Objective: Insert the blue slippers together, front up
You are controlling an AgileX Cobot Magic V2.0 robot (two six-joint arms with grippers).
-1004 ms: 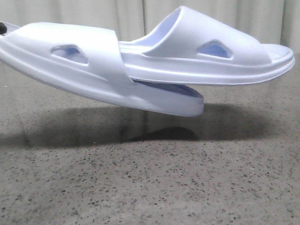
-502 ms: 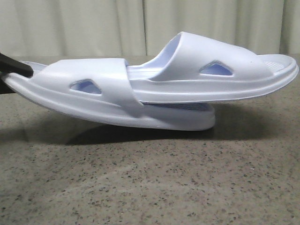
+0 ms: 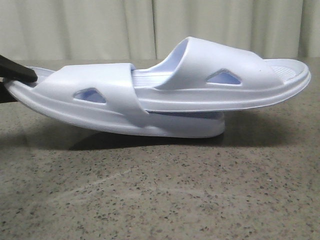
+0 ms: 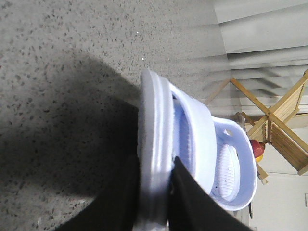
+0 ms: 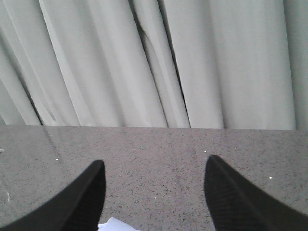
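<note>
The two blue slippers lie nested on the speckled table (image 3: 160, 200). The lower slipper (image 3: 95, 97) has its strap at the left. The upper slipper (image 3: 225, 75) is pushed through under that strap, and its free end sticks out to the right above the table. My left gripper (image 4: 155, 185) is shut on the sole edge of the lower slipper (image 4: 155, 144) at its left end; one black finger (image 3: 17, 71) shows in the front view. My right gripper (image 5: 154, 192) is open and empty over the table, with a white slipper corner (image 5: 113, 225) just under it.
Pale curtains (image 3: 100, 30) hang behind the table's far edge. A wooden rack (image 4: 279, 115) and a red object (image 4: 257, 149) stand off the table beyond the slippers in the left wrist view.
The nested slippers have come down from the air onto the table. In the last half second the upper slipper has slid slightly left and lower. The left gripper still holds the lower slipper.
</note>
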